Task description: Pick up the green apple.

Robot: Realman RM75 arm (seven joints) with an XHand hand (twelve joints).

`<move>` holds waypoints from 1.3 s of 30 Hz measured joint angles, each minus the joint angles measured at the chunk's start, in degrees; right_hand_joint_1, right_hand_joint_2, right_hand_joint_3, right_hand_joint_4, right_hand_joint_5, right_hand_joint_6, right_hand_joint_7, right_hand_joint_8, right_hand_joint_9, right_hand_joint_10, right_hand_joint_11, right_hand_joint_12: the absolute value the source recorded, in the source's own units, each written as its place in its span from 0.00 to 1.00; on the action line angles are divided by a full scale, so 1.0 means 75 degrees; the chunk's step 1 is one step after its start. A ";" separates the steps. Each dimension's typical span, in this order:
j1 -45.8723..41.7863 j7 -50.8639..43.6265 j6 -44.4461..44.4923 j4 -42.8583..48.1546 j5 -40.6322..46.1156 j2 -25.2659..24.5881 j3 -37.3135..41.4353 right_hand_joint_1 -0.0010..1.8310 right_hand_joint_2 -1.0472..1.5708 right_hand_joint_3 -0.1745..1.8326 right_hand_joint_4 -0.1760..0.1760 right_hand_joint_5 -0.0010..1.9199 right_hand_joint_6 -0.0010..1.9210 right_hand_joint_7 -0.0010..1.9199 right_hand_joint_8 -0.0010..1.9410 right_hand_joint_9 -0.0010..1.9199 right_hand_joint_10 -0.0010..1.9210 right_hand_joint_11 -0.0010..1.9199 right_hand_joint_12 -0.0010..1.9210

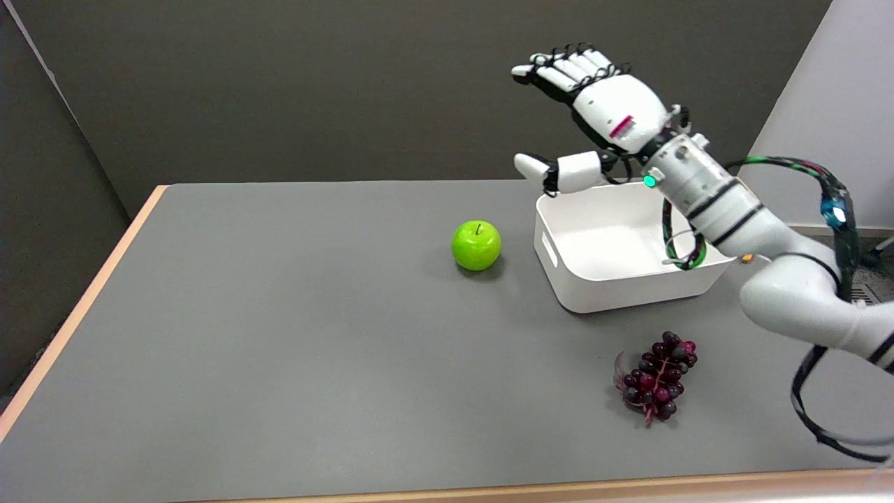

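one green apple (476, 245) | upright, stem up | right hand (606, 115) spread above, apart

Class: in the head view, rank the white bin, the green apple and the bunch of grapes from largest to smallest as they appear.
1. white bin
2. bunch of grapes, though it lies nearer the camera
3. green apple

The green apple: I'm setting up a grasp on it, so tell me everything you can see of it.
The green apple is bright, glossy and round, with a short dark stem in a dimple on top. It stands upright on the grey table, casting a soft shadow to its right. It sits just left of the white bin, apart from it. Nothing touches it; the right hand is up in the air to its right, fingers spread.
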 measured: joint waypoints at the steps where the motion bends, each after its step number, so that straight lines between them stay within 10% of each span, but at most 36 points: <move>1: 0.0164 0.0018 -0.0234 -0.0038 -0.0003 -0.0006 -0.0087 0.20 0.60 0.56 0.62 0.06 0.24 0.03 0.15 0.00 0.25 0.00 0.44; 17: 0.2001 0.0195 -0.2796 -0.0986 0.0231 -0.0356 -0.1786 0.18 0.61 0.53 0.50 0.08 0.20 0.09 0.14 0.02 0.28 0.00 0.47; 39: 0.3153 0.0368 -0.2836 -0.2472 -0.0463 -0.1414 -0.3336 0.16 0.60 0.56 0.49 0.07 0.23 0.10 0.17 0.03 0.31 0.00 0.51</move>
